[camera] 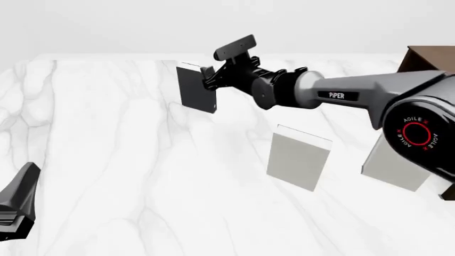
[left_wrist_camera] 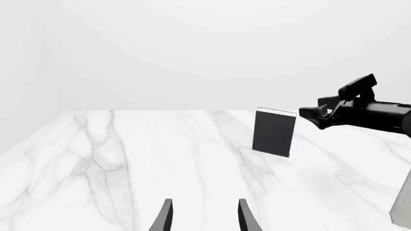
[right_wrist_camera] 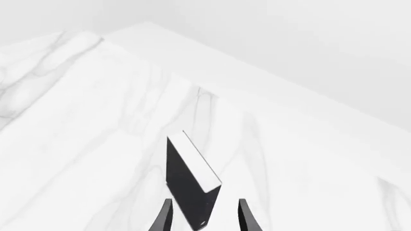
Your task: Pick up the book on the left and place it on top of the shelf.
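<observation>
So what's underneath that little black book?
The book stands upright directly on the white marble table; nothing else shows beneath it. The right hand covers part of its edge.

The table (camera: 106, 160) looks like polished white marble with grey veins; the book (camera: 193, 88) has a matt charcoal cover, white paper edges.

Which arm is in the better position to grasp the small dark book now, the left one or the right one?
The right. The right gripper is open with the dark book already between its fingertips in the right wrist view. The left gripper sits low and far back near the table's near-left edge, also open, well away from the book.
</observation>
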Controlling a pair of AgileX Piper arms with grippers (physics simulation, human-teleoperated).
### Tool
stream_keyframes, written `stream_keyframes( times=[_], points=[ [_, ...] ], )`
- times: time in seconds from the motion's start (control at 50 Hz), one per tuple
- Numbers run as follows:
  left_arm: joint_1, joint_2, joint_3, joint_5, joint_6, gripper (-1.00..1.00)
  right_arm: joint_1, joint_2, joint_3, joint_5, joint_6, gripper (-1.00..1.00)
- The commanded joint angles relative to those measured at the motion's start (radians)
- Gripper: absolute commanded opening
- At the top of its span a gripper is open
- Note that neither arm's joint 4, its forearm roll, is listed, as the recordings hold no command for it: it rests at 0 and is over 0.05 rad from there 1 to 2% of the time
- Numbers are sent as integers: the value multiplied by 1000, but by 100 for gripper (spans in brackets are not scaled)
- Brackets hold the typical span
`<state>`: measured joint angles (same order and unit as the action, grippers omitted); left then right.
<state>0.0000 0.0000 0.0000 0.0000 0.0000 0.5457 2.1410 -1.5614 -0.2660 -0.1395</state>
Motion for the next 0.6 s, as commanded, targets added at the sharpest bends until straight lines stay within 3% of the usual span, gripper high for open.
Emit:
stream_keyframes(
  times=[0.02,0.6],
  points=[
    [0,0,0,0,0,100,-2,44,-36,10,0,100],
    [0,0,0,0,0,100,-5,156,-145,43,7,100]
  ],
)
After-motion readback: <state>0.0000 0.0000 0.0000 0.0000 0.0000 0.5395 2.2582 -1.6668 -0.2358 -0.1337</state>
